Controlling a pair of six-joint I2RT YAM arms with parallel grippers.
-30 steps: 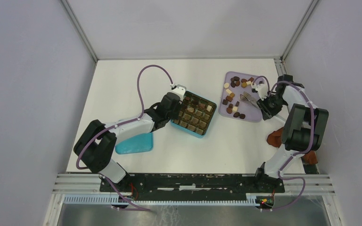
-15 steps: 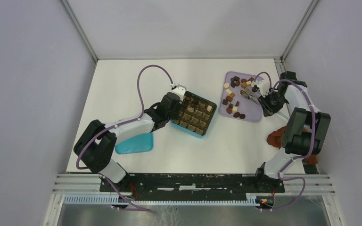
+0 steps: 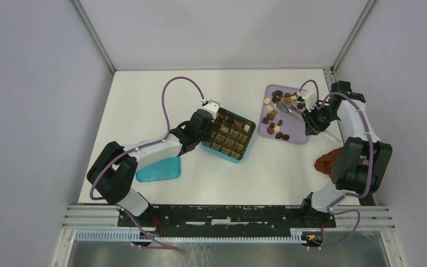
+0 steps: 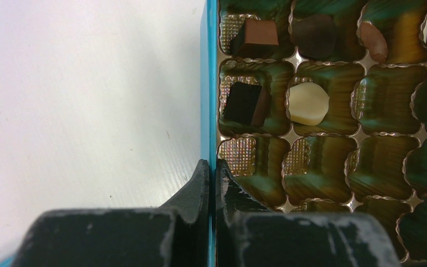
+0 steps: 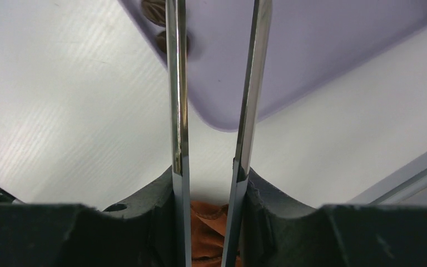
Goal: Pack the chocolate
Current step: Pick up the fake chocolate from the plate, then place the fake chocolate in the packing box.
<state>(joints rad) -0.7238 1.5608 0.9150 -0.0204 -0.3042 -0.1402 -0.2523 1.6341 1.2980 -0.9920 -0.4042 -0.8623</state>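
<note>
Chocolate (image 3: pixel 271 117) lay scattered on the tray (image 3: pixel 296 132) in the top view, just left of the right gripper (image 3: pixel 310 119), which gripped the tongs (image 3: pixel 289 110). Their long axis ran up-left across the pieces, so we judged the right arm the nearer. More sat in the box (image 3: pixel 231 135). At the left wrist we saw the left gripper (image 4: pixel 211 169) clamped on the box's wall, filled cells beyond. At the right wrist the tong blades stood narrowly apart with nothing between, two pieces beside the left blade.

The tongs (image 5: pixel 177 83) run off the right wrist view's top edge, tips unseen, and half cover one chocolate piece (image 5: pixel 161 43).
</note>
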